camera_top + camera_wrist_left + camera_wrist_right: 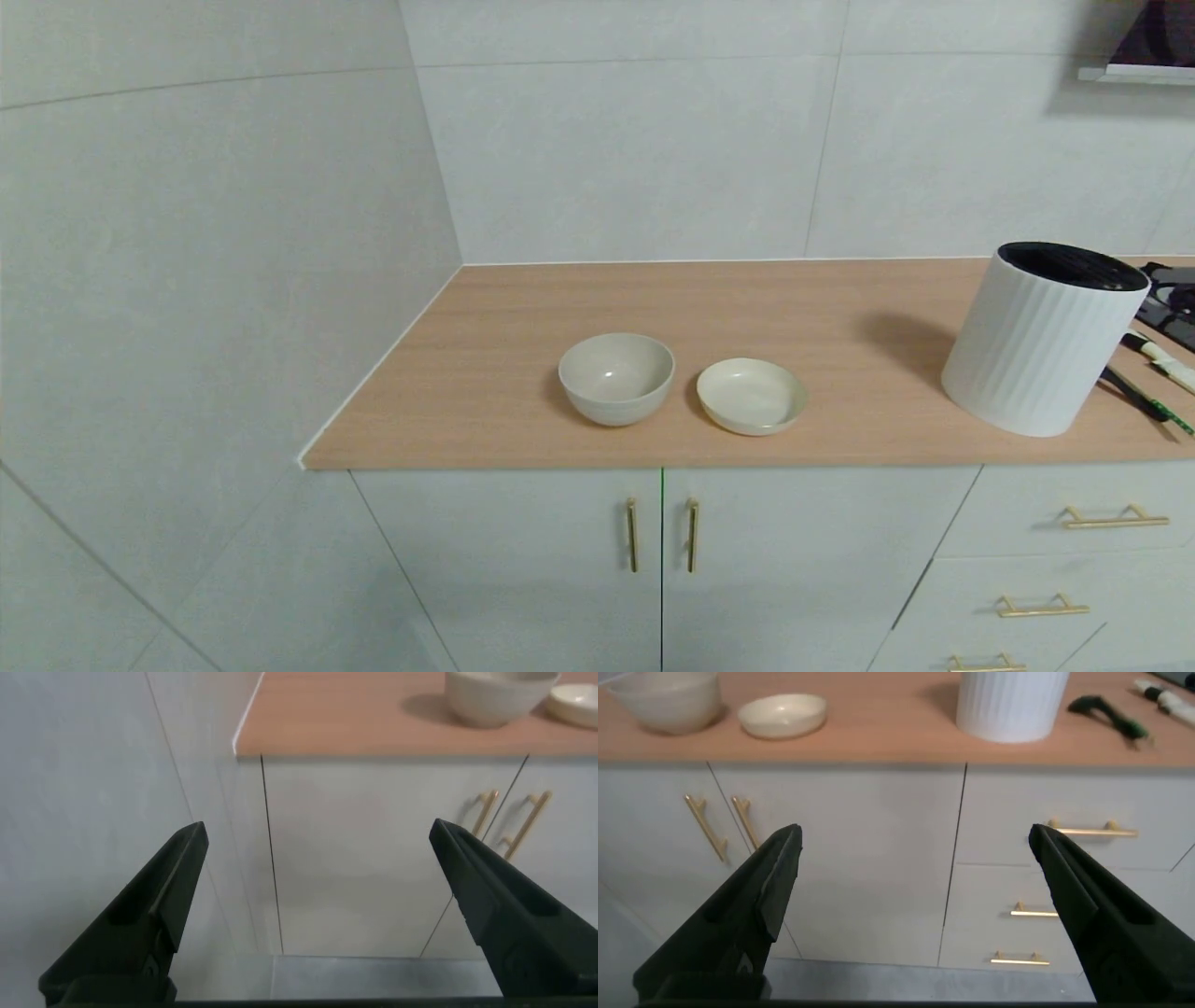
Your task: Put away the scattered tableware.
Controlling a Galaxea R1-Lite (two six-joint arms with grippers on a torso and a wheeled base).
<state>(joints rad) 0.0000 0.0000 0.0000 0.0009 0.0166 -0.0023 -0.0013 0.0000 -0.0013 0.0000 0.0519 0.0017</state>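
Wooden countertop [523, 308]: beige bowl [616, 378] seated near front edge, shallow dish [752, 396] just beside, not touching. White ribbed container [1041, 341] placed well apart, rightward. Left gripper [318, 833], right gripper [913, 833] held released, jaws spread, facing cabinet doors [523, 560].

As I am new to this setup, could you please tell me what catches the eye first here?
A deep pale bowl and a shallow dish sit side by side, not touching, near the front of the wooden counter, the bowl on the left. Farther right stands a tall white ribbed container.
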